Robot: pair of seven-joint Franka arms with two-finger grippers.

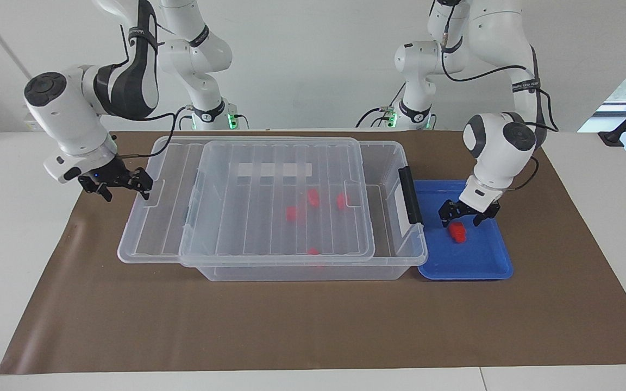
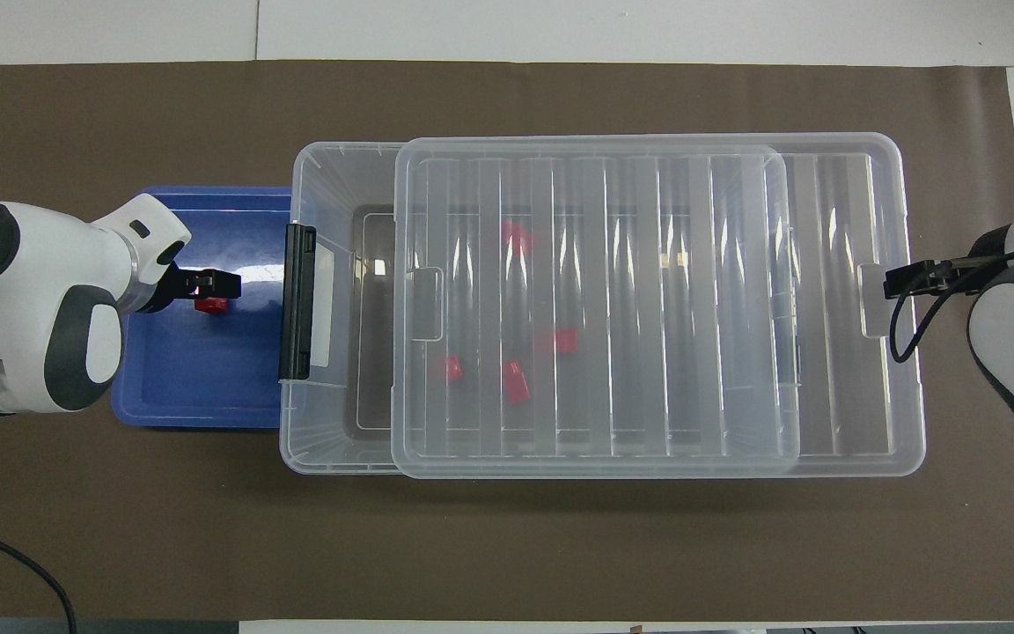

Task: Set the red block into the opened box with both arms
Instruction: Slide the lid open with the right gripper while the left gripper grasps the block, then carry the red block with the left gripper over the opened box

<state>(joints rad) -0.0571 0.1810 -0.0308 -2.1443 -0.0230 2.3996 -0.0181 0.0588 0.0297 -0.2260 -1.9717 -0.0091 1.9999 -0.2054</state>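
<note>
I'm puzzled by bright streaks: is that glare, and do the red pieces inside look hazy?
Overhead view: white glare streaks the lid ribs and blue tray. Facing view: blocks in the box look faint through clear plastic; the red block on the tray is crisp.

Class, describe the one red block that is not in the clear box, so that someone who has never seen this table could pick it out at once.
Find the shallow blue tray beside the clear box, at the left arm's end of the table. The red block lies on its floor, right under the left gripper. Unlike the other red blocks, it sits in the open, not under the ribbed lid.
</note>
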